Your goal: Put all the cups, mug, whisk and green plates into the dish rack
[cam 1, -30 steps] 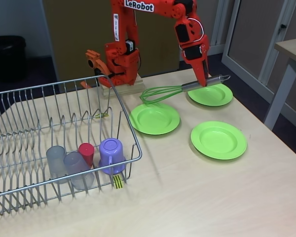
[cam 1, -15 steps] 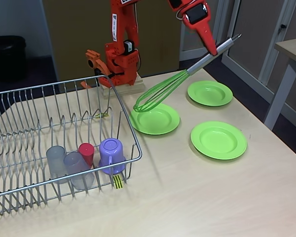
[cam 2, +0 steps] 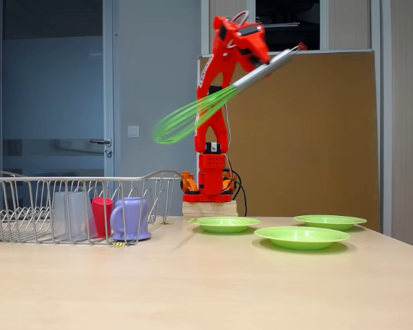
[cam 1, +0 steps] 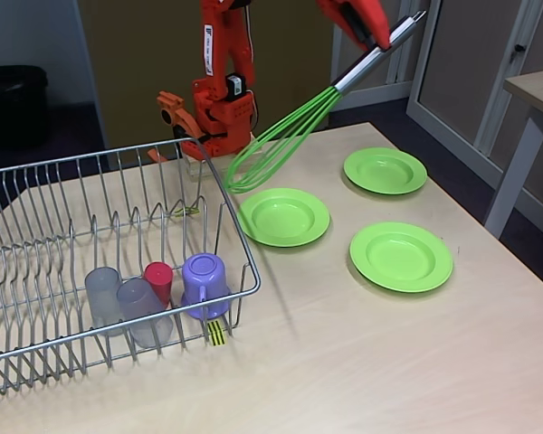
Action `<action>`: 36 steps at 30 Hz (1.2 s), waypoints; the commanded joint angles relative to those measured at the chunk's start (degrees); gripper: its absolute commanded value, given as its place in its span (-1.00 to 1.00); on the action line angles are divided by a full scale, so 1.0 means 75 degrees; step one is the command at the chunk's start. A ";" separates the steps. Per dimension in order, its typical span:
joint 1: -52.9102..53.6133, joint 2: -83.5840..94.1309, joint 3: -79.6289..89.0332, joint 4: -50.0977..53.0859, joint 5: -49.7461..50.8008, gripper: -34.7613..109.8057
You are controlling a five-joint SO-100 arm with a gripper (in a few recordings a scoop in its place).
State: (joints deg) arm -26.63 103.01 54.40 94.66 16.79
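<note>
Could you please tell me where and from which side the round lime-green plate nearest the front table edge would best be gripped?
Probably the wide rim of that lime-green plastic plate, at its right edge in a fixed view, with the fingers coming down from above. It lies flat on the wooden table, so only the slightly raised rim offers a pinchable edge, and that side has bare tabletop, away from the other two plates.

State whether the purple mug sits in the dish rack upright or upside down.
Upside down: the mug stands on its rim in the dish rack, closed base up, beside the cups.
</note>
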 commanded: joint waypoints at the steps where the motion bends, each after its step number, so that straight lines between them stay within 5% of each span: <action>1: 0.1102 0.0844 0.1020 0.0164 -0.1371 -0.52; 13: 0.4559 0.1242 0.2824 0.0434 -0.6293 -0.52; 36: 0.7500 -0.2250 0.3773 -0.2086 -0.8145 -0.52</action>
State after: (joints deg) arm 28.48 87.71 85.43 79.80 -42.98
